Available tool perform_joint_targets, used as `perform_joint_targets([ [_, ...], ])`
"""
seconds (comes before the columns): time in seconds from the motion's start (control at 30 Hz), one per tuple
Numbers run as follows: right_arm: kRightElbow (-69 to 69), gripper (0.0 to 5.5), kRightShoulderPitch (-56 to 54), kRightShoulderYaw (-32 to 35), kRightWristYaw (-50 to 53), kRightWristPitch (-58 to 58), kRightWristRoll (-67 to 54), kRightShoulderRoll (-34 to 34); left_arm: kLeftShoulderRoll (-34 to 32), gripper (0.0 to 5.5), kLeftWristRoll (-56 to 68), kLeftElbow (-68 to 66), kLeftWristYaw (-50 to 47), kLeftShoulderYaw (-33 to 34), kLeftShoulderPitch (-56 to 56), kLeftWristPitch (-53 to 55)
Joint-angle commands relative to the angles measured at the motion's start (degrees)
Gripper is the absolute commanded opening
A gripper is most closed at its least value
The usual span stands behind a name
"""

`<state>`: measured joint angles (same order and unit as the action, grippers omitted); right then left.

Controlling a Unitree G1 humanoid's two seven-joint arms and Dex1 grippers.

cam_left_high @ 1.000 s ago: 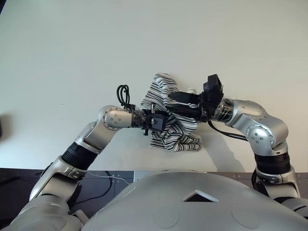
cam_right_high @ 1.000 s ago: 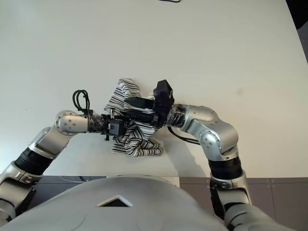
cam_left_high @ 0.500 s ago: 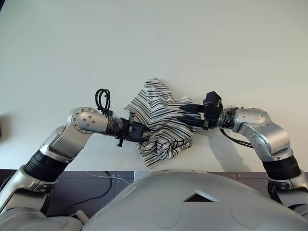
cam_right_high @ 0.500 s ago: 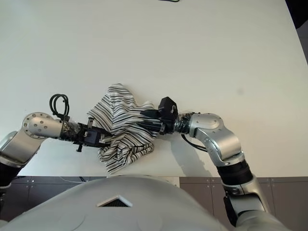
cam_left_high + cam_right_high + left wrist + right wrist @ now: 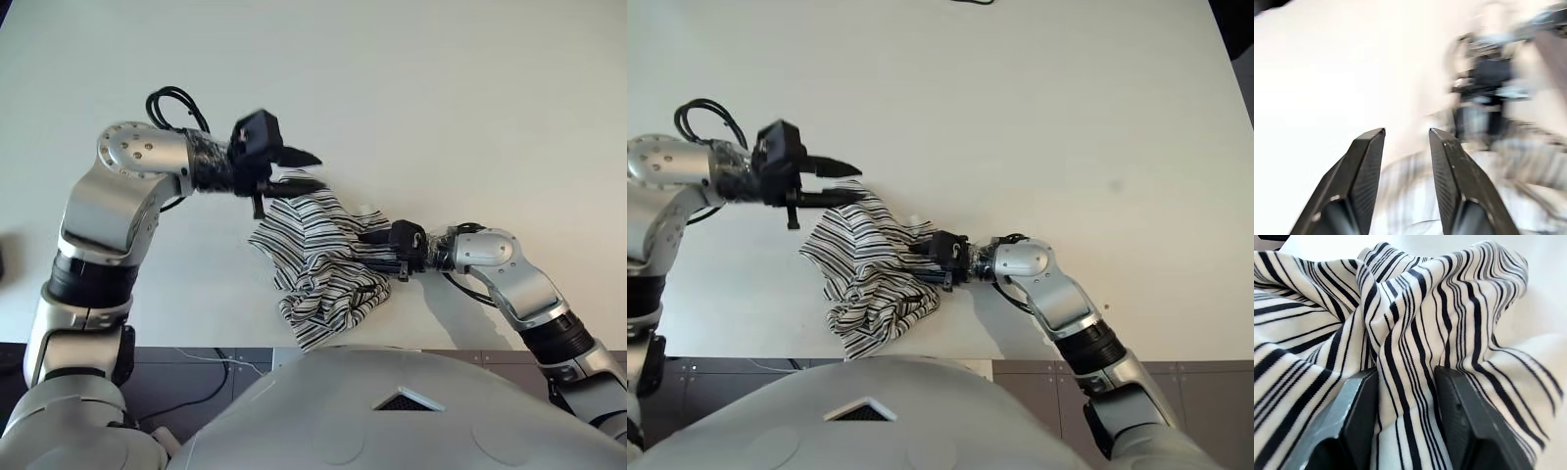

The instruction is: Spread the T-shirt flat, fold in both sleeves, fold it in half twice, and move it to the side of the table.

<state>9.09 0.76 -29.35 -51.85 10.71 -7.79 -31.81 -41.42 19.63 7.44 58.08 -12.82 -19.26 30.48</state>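
The black-and-white striped T-shirt (image 5: pixel 318 262) lies crumpled in a heap near the table's front edge. My right gripper (image 5: pixel 376 244) is low on the table at the heap's right side, part open on a fold of the T-shirt (image 5: pixel 1405 357), which bunches loosely between its fingers (image 5: pixel 1452 406). My left gripper (image 5: pixel 312 168) hovers open just above the heap's far left corner. Its fingers (image 5: pixel 1369 152) are apart with nothing between them.
The white table (image 5: pixel 470 108) stretches wide beyond and to both sides of the heap. Its front edge (image 5: pixel 196 345) runs just under the shirt. A dark cable end (image 5: pixel 970 2) lies at the far edge.
My left gripper has let go of the shirt, opened, and swung up and away toward the far left. The right gripper sank toward the table, and the shirt slumped into a lower heap.
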Motion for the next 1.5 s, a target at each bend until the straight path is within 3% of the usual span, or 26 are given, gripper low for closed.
perform_joint_targets([
  [0.03,-4.94,1.99,1.77,-1.25,0.13,0.80,5.32,-3.24,4.22,1.66,-6.46,-19.94,-3.86,-1.61,-6.83,-2.48],
  [0.17,-6.15,1.99,1.05,-2.05,0.11,-0.59,6.66,-3.17,6.21,1.66,-9.70,-33.93,1.94,-4.59,-10.72,-5.51],
  [0.4,-6.75,1.99,1.50,-2.43,1.09,-1.02,7.02,-2.77,5.72,1.66,-10.07,-45.56,16.24,-5.53,-16.65,-1.94],
  [1.0,-7.28,1.99,1.39,-3.90,2.67,-1.73,8.52,-1.65,9.85,1.66,-14.60,-51.70,24.45,-8.03,-17.24,-1.64],
  [1.33,-7.01,2.04,1.67,-4.27,4.32,-1.57,8.54,-1.19,10.47,0.24,-12.39,-50.81,26.79,-5.03,-18.66,1.97],
  [1.5,-6.04,2.04,1.89,-3.93,4.98,-1.35,8.16,-1.19,11.05,0.13,-11.95,-50.74,25.93,-3.69,-18.92,2.02],
])
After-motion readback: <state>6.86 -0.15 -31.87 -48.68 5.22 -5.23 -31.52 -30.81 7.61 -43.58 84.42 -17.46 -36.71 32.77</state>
